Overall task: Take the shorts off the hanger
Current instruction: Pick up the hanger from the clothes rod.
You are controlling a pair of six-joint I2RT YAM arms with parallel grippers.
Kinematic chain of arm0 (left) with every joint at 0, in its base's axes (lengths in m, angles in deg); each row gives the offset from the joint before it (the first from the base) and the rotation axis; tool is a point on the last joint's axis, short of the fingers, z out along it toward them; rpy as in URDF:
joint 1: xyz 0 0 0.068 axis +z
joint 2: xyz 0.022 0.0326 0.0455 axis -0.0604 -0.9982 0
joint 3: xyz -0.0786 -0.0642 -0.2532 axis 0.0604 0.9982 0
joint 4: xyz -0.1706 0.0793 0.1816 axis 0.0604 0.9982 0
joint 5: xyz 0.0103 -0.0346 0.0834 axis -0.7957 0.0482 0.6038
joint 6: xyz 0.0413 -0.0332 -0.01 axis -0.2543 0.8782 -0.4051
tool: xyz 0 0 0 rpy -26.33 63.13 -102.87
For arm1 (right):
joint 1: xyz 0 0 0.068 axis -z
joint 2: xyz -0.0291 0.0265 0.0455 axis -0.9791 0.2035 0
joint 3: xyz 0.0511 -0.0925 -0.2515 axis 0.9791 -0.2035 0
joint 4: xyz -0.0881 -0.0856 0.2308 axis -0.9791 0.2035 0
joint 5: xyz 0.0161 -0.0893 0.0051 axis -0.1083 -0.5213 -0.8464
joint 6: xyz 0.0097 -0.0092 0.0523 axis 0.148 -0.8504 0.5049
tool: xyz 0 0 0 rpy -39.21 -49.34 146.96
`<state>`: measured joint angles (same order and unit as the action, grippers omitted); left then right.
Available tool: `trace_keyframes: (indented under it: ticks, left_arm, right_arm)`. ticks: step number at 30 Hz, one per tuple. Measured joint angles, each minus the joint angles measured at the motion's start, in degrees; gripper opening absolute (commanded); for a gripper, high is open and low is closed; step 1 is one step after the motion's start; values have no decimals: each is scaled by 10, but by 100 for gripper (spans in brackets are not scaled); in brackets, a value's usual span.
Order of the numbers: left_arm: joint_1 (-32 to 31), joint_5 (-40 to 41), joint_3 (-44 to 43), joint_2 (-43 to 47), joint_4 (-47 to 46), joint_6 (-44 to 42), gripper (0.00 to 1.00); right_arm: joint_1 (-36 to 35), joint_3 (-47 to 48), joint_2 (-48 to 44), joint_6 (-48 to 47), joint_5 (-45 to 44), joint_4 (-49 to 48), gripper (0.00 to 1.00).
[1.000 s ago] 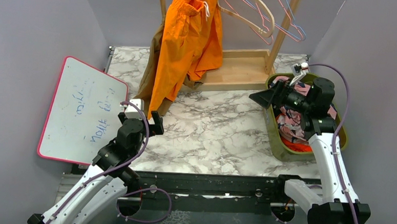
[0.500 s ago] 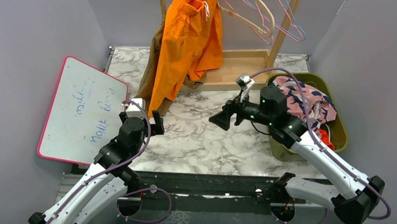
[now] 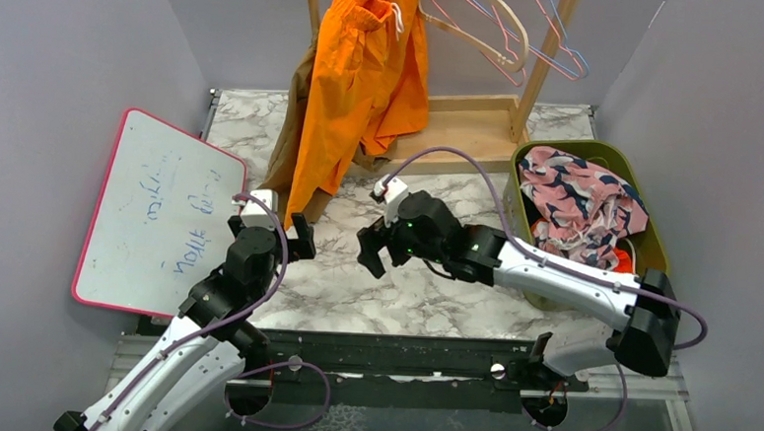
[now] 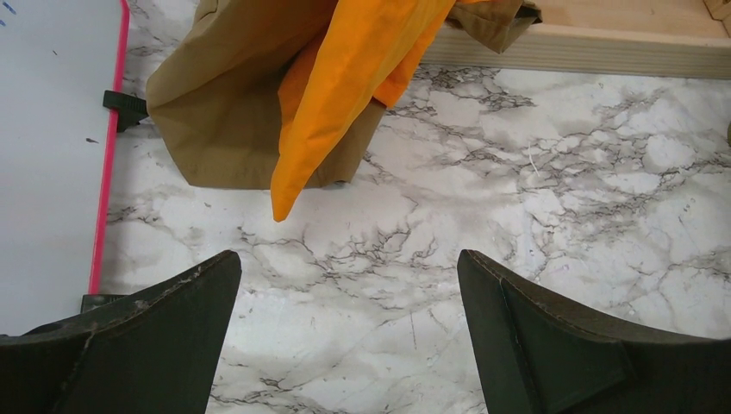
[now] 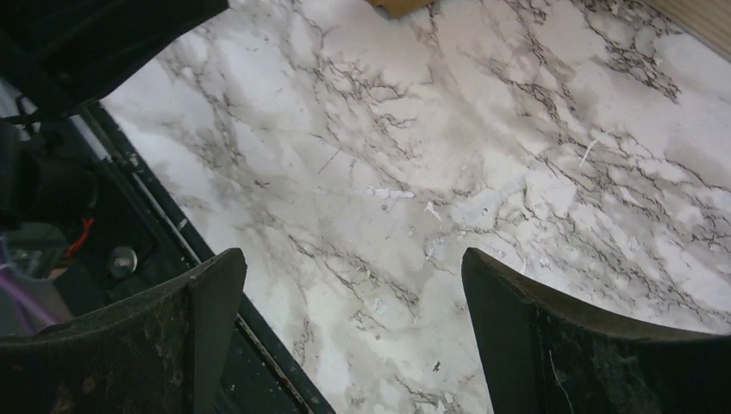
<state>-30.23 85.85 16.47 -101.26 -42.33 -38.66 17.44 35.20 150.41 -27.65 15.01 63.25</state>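
You are holding the left jaws and right jaws wide open and empty over the near half of the worktop (image 3: pixel 403 306), since the orange shorts (image 3: pixel 360 86) and tan shorts (image 3: pixel 285 151) are hanging from the rack (image 3: pixel 542 66) at its far edge.

The top of the orange shorts (image 3: pixel 360 86) and of the hangers (image 3: pixel 506 29) is cut off by the upper edge of the top view; the brown shorts (image 3: pixel 284 156) hang mostly hidden behind the orange pair; the blue writing on the whiteboard (image 3: pixel 156 214) is too small to read; in the green bin (image 3: pixel 571 144) the pink shorts (image 3: pixel 576 201) cover the rest, with only a red-orange bit (image 3: pixel 624 260) peeking out.
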Motion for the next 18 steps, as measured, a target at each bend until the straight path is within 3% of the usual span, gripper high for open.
trace_keyframes:
  ticks: [5, 13, 18]
  left_arm:
    - [0, 0, 0, 2, 0, 0, 99]
    - [0, 0, 0, 6, 0, 0, 99]
    - [0, 1, 0, 23, 0, 0, 99]
  right_arm:
    - [-15, 69, 70, 10, -81, 48, 98]
    - [-14, 312, 167, 0, -252, 56, 100]
    - [-5, 487, 246, -9, -296, 42, 100]
